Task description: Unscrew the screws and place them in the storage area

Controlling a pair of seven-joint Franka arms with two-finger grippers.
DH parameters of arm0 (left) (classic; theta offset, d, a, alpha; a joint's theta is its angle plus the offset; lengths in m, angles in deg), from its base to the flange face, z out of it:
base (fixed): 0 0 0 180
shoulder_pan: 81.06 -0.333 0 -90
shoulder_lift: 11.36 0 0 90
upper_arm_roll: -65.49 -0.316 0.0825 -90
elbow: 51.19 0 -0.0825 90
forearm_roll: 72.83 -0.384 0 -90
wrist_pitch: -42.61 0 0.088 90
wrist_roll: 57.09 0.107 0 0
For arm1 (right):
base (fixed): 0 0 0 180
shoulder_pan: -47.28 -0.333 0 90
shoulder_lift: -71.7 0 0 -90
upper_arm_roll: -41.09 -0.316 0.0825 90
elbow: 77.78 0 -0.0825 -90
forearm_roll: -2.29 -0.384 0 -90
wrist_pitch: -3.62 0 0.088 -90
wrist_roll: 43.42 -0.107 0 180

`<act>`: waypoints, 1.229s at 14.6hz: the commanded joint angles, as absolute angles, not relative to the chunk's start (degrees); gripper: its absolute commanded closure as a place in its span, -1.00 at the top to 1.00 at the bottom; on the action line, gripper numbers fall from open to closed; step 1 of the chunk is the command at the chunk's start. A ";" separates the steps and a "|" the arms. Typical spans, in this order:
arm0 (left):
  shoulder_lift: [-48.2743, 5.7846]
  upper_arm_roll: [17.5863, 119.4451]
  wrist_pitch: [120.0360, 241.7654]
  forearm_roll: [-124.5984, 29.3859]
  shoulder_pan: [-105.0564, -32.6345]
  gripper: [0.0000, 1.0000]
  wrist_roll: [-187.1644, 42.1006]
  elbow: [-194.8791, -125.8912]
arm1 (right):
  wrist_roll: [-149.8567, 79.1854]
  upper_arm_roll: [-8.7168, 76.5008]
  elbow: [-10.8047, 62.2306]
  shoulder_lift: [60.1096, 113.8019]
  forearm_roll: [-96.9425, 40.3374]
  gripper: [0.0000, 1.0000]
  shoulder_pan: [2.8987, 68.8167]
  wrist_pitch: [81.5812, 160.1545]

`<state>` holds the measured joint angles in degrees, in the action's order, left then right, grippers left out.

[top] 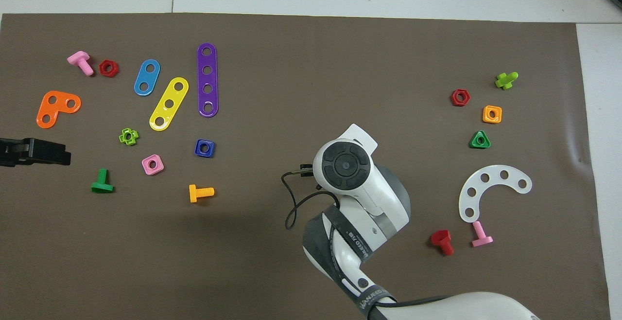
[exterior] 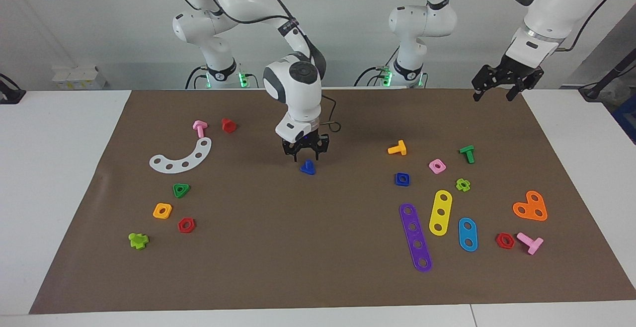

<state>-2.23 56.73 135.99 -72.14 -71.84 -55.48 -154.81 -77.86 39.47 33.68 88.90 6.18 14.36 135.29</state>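
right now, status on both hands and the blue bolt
Right hand low, right over blue bolt, open, not gripping. Left hand waits raised at mat's edge. Blue nut apart, nothing blocking.

The right arm is reaching out from its base over the middle of the surface, wrist bent straight down, and its right gripper [exterior: 306,154] is pointing at the surface with jaws that seem to be standing slightly apart; from overhead the wrist is hiding them. The left arm is waiting, raised at its own end, its left gripper [exterior: 498,90] hanging in the air with jaws spread wide.
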 commanded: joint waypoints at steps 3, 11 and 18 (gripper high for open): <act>-3.71 57.31 135.59 -74.23 -72.09 1.00 -56.30 -150.96 | -79.63 39.51 34.20 88.05 7.65 -1.00 14.59 136.51; -12.25 57.66 124.16 -72.13 -72.98 1.00 -55.86 -133.17 | -75.26 39.60 36.13 80.06 7.56 -1.00 22.92 129.59; -7.32 56.87 124.17 -72.22 -74.55 1.00 -56.39 -141.89 | -53.74 39.51 39.12 79.43 6.42 -1.00 37.60 129.22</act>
<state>-9.66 56.63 124.01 -71.98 -73.48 -55.93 -139.57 -58.80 40.28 36.87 80.56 6.50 34.53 128.38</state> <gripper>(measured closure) 0.000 0.815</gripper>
